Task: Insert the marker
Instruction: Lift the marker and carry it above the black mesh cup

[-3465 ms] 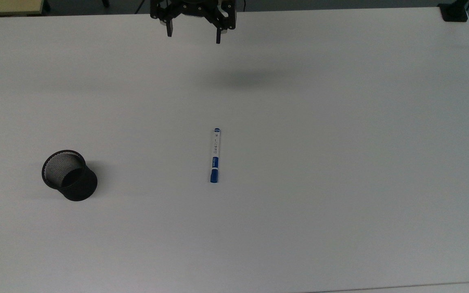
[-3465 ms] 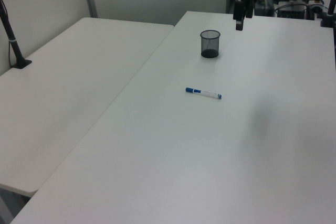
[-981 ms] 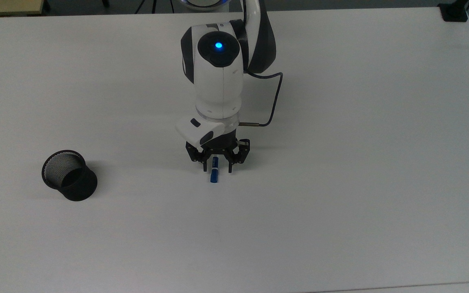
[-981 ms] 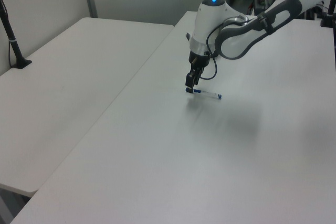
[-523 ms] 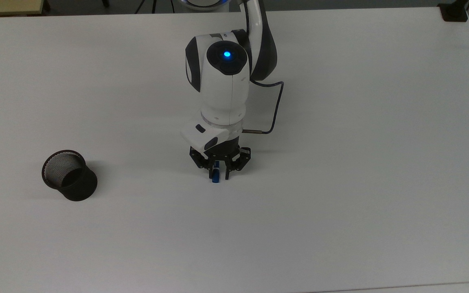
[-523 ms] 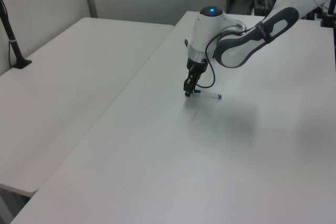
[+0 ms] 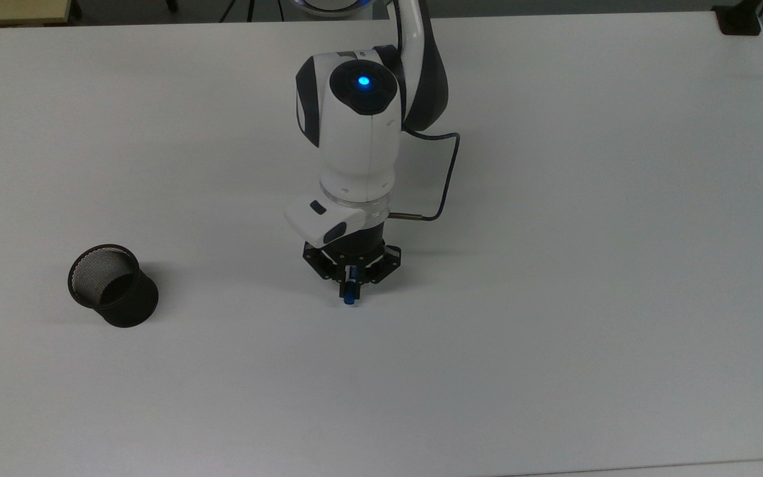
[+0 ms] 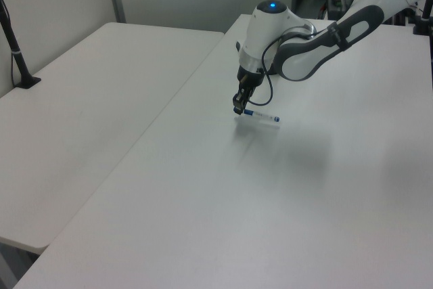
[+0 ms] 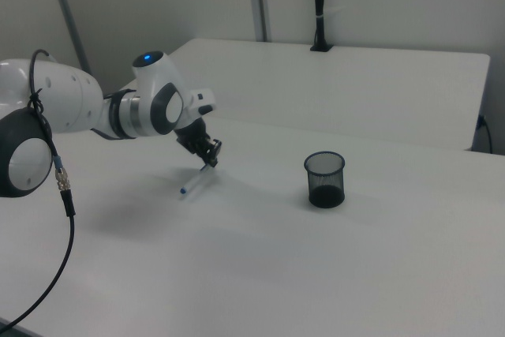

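Note:
The marker (image 7: 350,294), white-barrelled with a blue cap, is held at its cap end by my gripper (image 7: 350,277), which is shut on it. In the left view the marker (image 8: 264,116) hangs just above the white table (image 8: 304,187), reaching right from the gripper (image 8: 238,108) with a faint shadow beneath. In the right view the marker (image 9: 196,181) slopes down to the left from the gripper (image 9: 211,162). In the top view the arm covers most of the barrel. A black mesh cup (image 7: 113,295) stands upright at the top view's left, also seen as the cup (image 9: 325,179) in the right view.
A second white table (image 8: 81,99) adjoins on the left view's left, with a black clamp post (image 8: 13,42) on it. A black cable (image 7: 444,179) loops beside the wrist. A black clamp (image 7: 739,20) sits at the table's far right corner in the top view.
The fingers closed on the marker's cap end and lifted it off the table. Before that the arm came down from the far edge over the lying marker.

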You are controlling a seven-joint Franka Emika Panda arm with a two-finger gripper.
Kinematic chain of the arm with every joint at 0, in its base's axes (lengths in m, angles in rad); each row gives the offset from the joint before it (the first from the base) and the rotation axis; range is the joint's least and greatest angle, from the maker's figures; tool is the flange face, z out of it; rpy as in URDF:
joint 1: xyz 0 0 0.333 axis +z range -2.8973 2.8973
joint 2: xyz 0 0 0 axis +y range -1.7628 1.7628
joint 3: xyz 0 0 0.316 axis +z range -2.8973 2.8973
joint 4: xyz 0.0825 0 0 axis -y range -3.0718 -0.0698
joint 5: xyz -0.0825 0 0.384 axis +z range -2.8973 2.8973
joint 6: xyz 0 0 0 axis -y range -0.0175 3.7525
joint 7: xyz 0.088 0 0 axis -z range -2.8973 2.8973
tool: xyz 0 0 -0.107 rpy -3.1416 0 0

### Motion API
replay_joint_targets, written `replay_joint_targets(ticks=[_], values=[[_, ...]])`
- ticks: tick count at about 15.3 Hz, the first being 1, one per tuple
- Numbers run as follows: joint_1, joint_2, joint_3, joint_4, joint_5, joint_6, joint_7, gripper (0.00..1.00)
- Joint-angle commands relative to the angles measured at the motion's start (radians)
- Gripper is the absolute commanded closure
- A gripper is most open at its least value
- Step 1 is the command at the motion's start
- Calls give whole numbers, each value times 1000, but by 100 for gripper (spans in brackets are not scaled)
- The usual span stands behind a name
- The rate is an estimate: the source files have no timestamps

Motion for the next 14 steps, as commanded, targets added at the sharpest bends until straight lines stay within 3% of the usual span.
replay_joint_targets(ticks=[1,5,7,11,14], values=[[-45,-20,-25,41,-20,12,24,97],[-80,-59,-94,54,-22,43,24,97],[-111,-74,-111,54,-22,108,26,97],[-122,-76,-193,54,-19,269,29,96],[-140,-71,-220,52,-17,383,61,96]])
